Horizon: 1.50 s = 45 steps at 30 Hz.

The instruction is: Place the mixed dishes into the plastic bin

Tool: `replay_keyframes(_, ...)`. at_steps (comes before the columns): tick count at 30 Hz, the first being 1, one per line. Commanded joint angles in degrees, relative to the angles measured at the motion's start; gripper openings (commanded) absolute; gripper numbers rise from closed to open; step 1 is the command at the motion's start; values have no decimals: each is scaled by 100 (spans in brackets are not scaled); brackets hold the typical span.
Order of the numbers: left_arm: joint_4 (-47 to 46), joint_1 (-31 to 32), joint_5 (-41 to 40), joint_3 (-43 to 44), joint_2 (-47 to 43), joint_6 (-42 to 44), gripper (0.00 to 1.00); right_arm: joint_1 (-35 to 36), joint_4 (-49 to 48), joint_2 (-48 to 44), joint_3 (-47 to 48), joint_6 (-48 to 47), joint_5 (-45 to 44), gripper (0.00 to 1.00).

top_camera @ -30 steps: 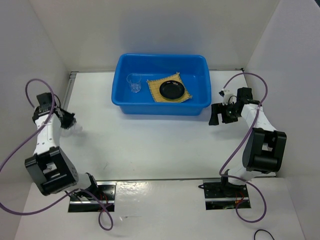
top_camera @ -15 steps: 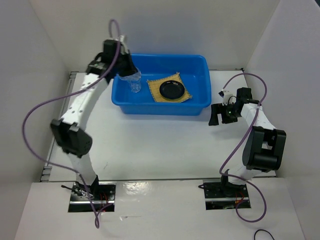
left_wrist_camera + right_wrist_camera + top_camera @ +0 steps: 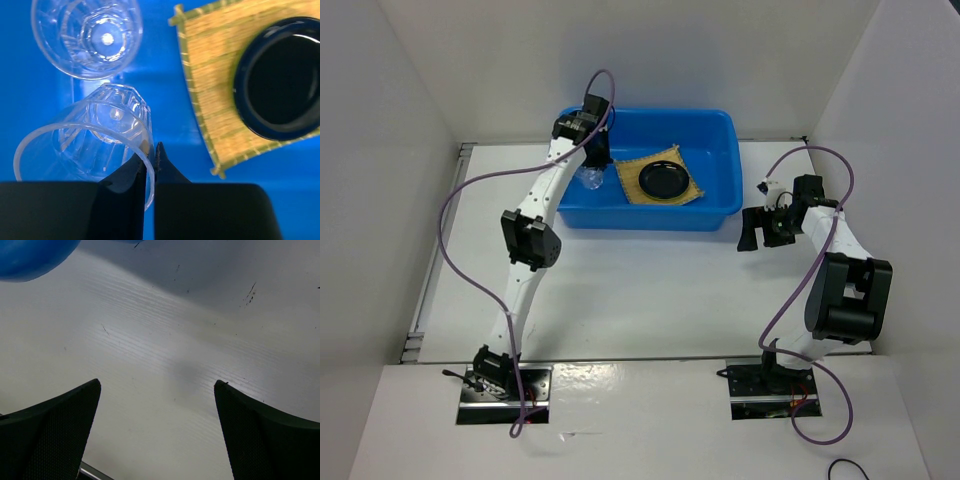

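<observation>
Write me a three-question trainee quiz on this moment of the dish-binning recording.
1. True or false: the black dish rests on the bamboo mat inside the blue plastic bin.
2. The left gripper is shut on: A) the rim of a clear glass cup; B) the mat's corner; C) the bin's rim.
3. Which gripper hangs open over the table?
Key: 1 true; 2 A; 3 the right gripper.
</observation>
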<state>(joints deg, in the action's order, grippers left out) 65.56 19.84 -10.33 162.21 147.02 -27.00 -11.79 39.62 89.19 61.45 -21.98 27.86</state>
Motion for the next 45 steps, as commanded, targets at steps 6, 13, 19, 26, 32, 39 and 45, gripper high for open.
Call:
replay_keyframes(6, 387, -41, -347, 724, 749, -68, 0, -34, 64, -42, 192, -43, 106, 98)
replay_keyframes(13, 387, -41, -347, 724, 811, -68, 1, -34, 64, -42, 192, -43, 106, 98)
replay_keyframes(19, 387, -41, -181, 838, 740, 46, 15, -34, 64, -111, 244, -43, 53, 98)
replay_keyframes(26, 492, -41, -294, 944, 3, 108, 71, -34, -50, -1069, 184, -43, 53, 98)
replay_keyframes(32, 862, 248, -2171, 852, -1533, -304, 77, -34, -410, -2078, 8, 80, -290, 98)
replay_keyframes(39, -449, 732, -4311, -3720, -5111, -1073, 100, -148, -868, -3231, -273, 255, -658, 98)
replay_keyframes(45, -5287, 574, -2905, -10190, -9557, 177, 100, -201, -1017, -3452, -397, 326, -799, 98)
